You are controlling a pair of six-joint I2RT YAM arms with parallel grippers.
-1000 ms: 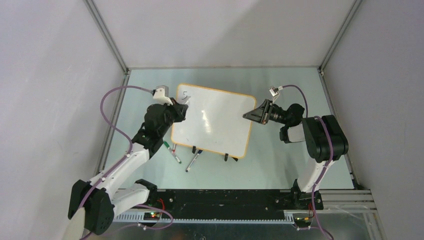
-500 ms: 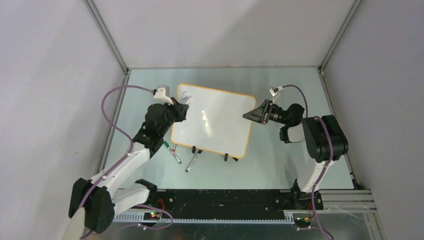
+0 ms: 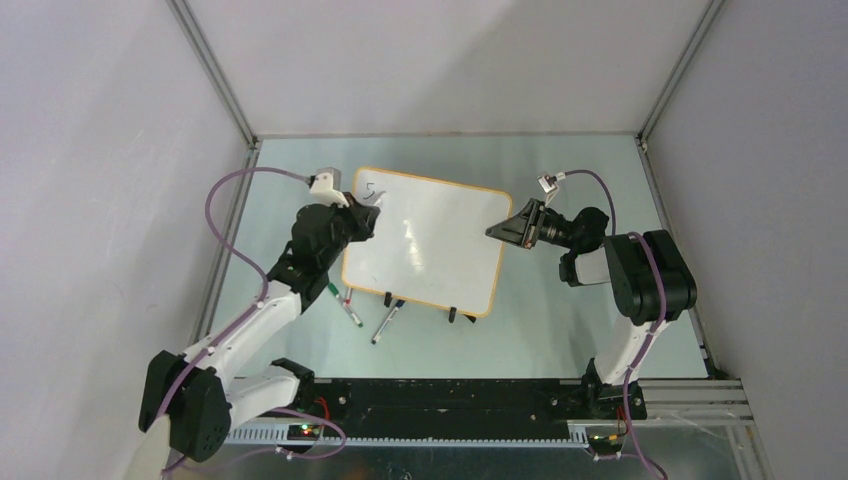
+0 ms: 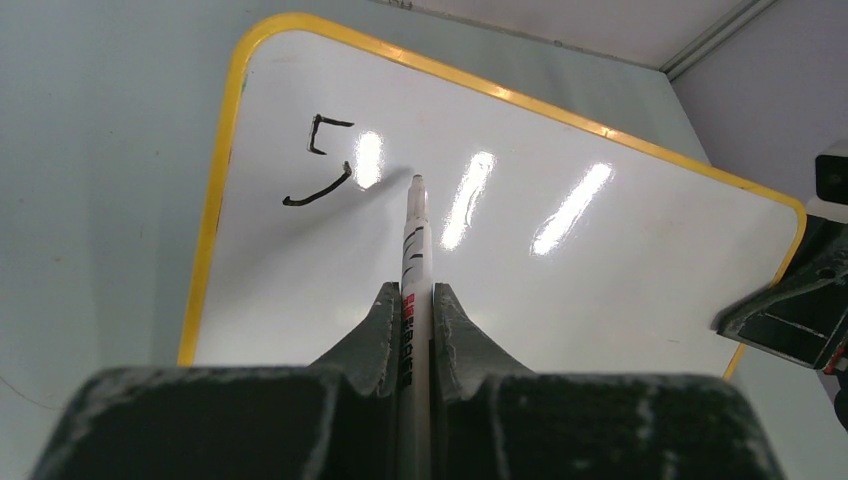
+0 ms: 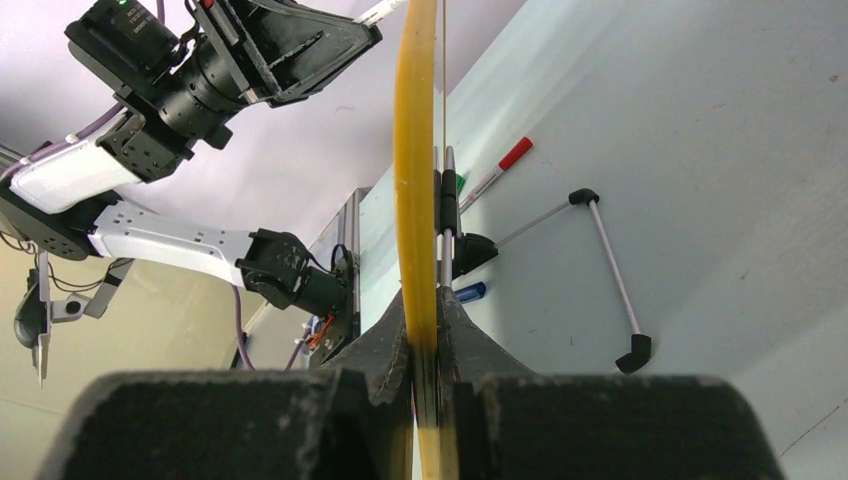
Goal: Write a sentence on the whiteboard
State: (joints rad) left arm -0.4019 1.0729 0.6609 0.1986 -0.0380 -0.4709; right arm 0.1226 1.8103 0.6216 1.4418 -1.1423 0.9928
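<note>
The whiteboard (image 3: pixel 430 250), white with an orange-yellow rim, stands tilted on the table. My right gripper (image 3: pixel 492 232) is shut on its right edge; in the right wrist view the rim (image 5: pixel 415 150) runs between the jaws of that gripper (image 5: pixel 425 295). My left gripper (image 3: pixel 366 222) (image 4: pixel 410 290) is shut on a white marker (image 4: pixel 413 250). The marker's tip sits just right of the sentence (image 4: pixel 322 165), which is a single black "5" near the board's top left corner (image 3: pixel 372 188). Whether the tip touches the board I cannot tell.
Loose markers lie by the board's near edge: a green-capped one (image 3: pixel 331 290), a red-capped one (image 3: pixel 352 312) and a blue-capped one (image 3: pixel 386 322). Black clip feet (image 3: pixel 453 315) and a wire stand (image 5: pixel 610 270) prop the board. Grey enclosure walls surround the table.
My left gripper has shifted slightly to the right with the marker, away from the "5". The right arm and the board have not moved.
</note>
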